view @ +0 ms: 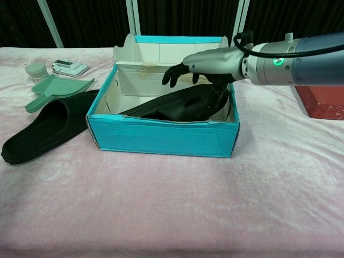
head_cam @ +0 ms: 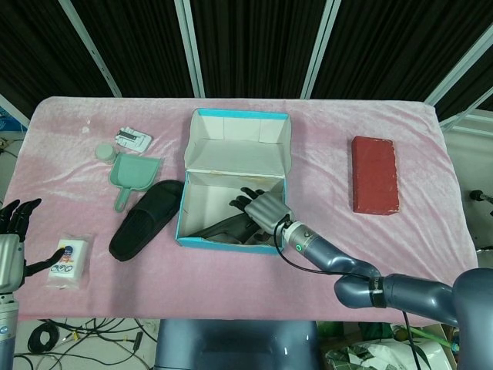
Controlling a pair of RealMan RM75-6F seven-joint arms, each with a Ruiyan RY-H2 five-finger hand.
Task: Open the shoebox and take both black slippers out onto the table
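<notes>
The teal shoebox (head_cam: 228,241) (view: 161,137) stands open mid-table, its lid folded back. One black slipper (head_cam: 219,229) (view: 177,106) lies tilted inside it. My right hand (head_cam: 266,208) (view: 207,63) reaches into the box from the right, fingers spread and curved over the slipper's upper, thumb down against it; nothing is visibly gripped. The other black slipper (head_cam: 145,219) (view: 45,126) lies on the pink cloth just left of the box. My left hand (head_cam: 9,248) hovers at the far left edge, fingers apart and holding nothing; the chest view does not show it.
A red brick (head_cam: 375,173) (view: 321,92) lies right of the box. Left of the box are a green scoop (head_cam: 131,176) (view: 56,87), a small jar (head_cam: 104,152) (view: 36,70) and a white device (head_cam: 132,139) (view: 69,67). A white packet (head_cam: 65,262) sits by my left hand.
</notes>
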